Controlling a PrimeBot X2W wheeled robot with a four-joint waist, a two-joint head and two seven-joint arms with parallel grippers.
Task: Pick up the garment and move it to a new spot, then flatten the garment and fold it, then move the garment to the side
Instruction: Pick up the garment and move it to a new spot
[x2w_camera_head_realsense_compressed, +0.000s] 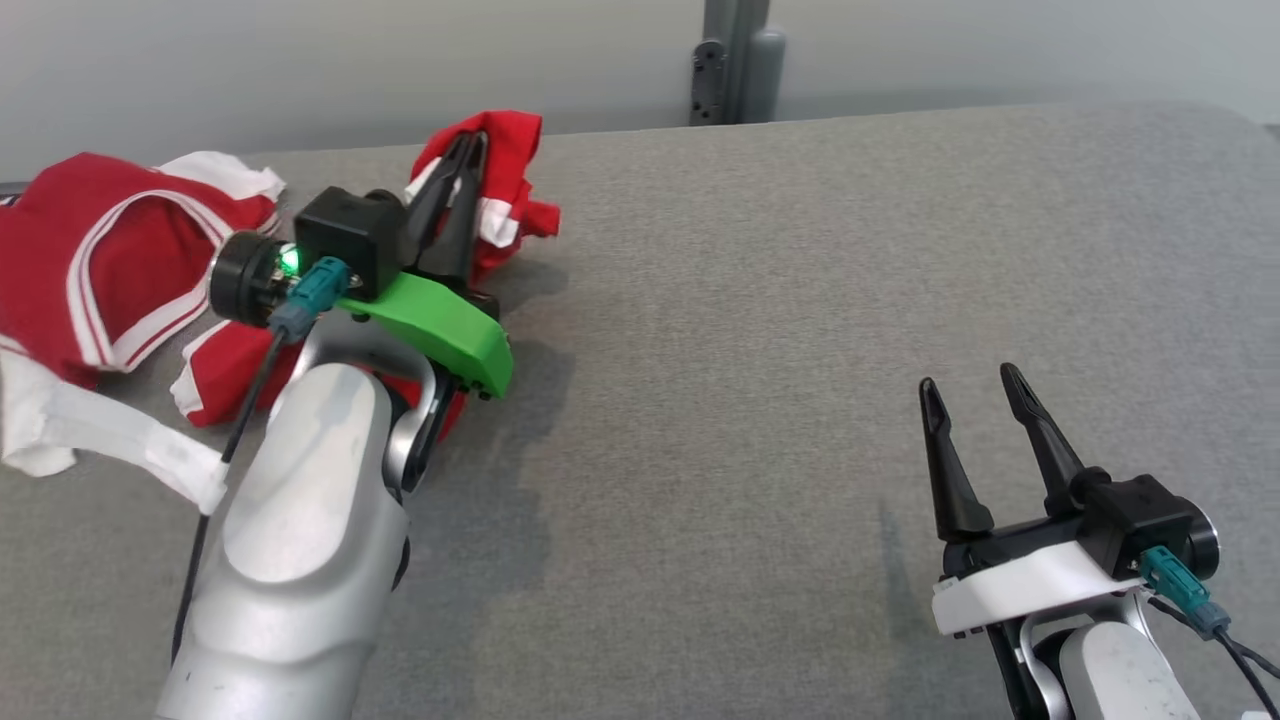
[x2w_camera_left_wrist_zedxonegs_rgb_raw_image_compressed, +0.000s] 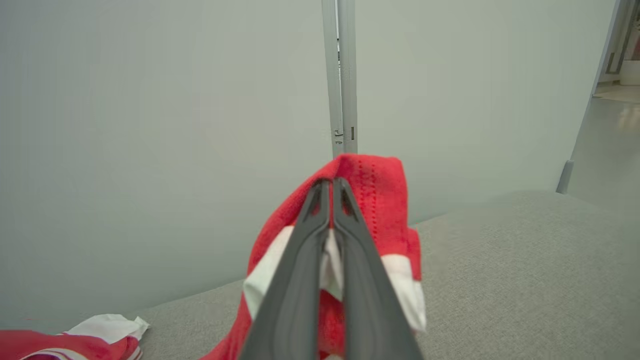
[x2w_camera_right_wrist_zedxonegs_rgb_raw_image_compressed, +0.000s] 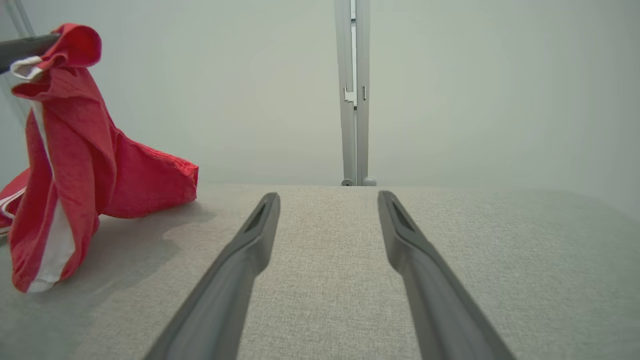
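Observation:
A red garment with white stripes (x2w_camera_head_realsense_compressed: 505, 195) hangs lifted above the grey surface at the far left, pinched in my left gripper (x2w_camera_head_realsense_compressed: 470, 150). In the left wrist view the two dark fingers meet on a fold of the red garment (x2w_camera_left_wrist_zedxonegs_rgb_raw_image_compressed: 375, 200). From the right wrist view the garment (x2w_camera_right_wrist_zedxonegs_rgb_raw_image_compressed: 75, 150) drapes down from the left fingertip to the surface. My right gripper (x2w_camera_head_realsense_compressed: 968, 385) hovers at the lower right, open, with nothing between its fingers (x2w_camera_right_wrist_zedxonegs_rgb_raw_image_compressed: 260, 235).
More red and white clothing (x2w_camera_head_realsense_compressed: 110, 270) lies in a heap at the far left of the grey padded surface (x2w_camera_head_realsense_compressed: 800, 350). A pale wall with a grey post (x2w_camera_head_realsense_compressed: 735, 60) stands behind its far edge.

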